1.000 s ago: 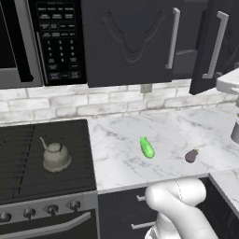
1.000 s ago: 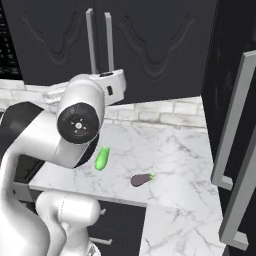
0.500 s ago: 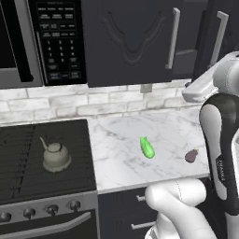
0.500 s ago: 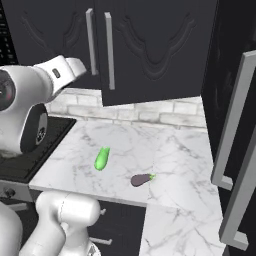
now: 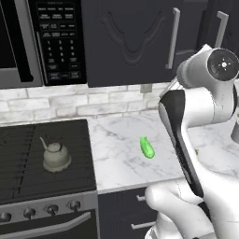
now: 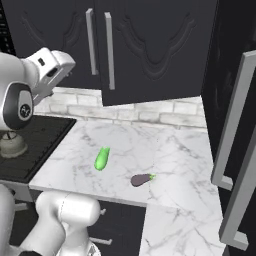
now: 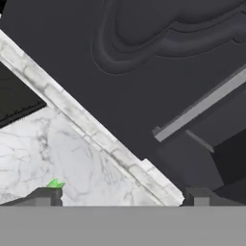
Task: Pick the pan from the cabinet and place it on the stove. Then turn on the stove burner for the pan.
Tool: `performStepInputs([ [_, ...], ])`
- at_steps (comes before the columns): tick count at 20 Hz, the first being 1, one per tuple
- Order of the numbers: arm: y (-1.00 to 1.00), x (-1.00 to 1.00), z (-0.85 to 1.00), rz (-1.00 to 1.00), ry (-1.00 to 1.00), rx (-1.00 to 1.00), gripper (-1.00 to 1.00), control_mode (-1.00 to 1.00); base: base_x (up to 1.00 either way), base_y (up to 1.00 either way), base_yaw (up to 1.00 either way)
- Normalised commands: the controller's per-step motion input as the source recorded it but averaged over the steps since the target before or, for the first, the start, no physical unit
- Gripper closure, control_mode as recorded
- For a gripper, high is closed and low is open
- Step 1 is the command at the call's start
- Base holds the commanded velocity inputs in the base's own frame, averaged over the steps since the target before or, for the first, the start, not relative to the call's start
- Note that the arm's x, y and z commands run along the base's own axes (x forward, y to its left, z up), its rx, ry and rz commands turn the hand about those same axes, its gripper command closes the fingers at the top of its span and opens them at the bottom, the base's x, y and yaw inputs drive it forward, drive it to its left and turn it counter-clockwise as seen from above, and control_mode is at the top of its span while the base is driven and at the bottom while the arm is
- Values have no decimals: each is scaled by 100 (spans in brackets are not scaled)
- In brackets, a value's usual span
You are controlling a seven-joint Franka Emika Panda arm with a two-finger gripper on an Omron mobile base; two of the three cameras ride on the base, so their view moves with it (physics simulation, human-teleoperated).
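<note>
The pan is hidden. The cabinet (image 5: 133, 39) hangs above the counter, and its left carved black door is shut, the right one ajar. In the hand view my gripper (image 7: 121, 196) is open, with nothing between its fingertips (image 7: 45, 194). It faces the cabinet door (image 7: 158, 57) and its long silver handle (image 7: 202, 103) from a tilted angle, well short of them. The stove (image 5: 28, 154) lies at the lower left with a pale-grey kettle (image 5: 56, 156) on its grate. My hand (image 6: 50, 70) is raised over the counter's left end.
A green vegetable (image 6: 102, 158) and a dark eggplant (image 6: 141, 179) lie on the marble counter (image 6: 165, 150). A microwave (image 5: 42, 42) hangs over the stove. At the right tall black doors with silver bar handles (image 6: 235, 150) are shut.
The arm has risen and swung left in front of the cabinet, coming further into the left base view. The jaws have stayed wide apart. Nothing on the counter has moved.
</note>
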Motion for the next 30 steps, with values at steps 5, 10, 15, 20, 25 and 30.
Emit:
performStepInputs([
  [5,0,59,-15,-6,9,-14,-100,-100,0,0,0],
  [10,-6,47,0,-3,8,-8,-100,-100,0,0,0],
  [15,-14,43,0,-1,7,-7,-100,-100,0,0,0],
  [20,-24,40,-5,0,2,-4,-100,-100,0,0,0],
  [25,-27,31,-10,0,0,-3,-100,-100,0,0,0],
  [30,-21,30,-20,0,1,-3,-100,-100,0,0,0],
])
